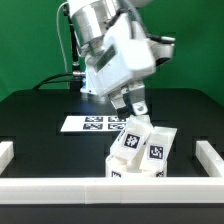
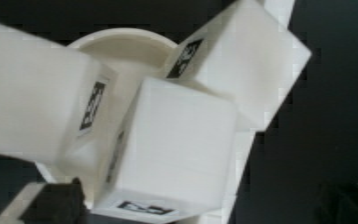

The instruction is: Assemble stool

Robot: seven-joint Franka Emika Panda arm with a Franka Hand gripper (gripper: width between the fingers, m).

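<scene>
i am seeing blocky white plastic legs (image 1: 140, 146) standing on the round white disc seat (image 2: 119, 45). my two-finger gripper (image 1: 131, 104) is hanging released just above them, grasping nothing, so i am judging little is left.

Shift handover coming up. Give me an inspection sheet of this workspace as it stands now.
Surface: black table, mostly bare.
Job's things: white stool parts with tags, clustered against the front rail; round seat partly hidden behind blocky legs.
Clutter: nothing seen.
Grippers: gripper open, just above the stool parts, holding nothing.
Cables: dark cable running along the arm.
Surroundings: marker board flat on table; white border rails; green backdrop.
</scene>
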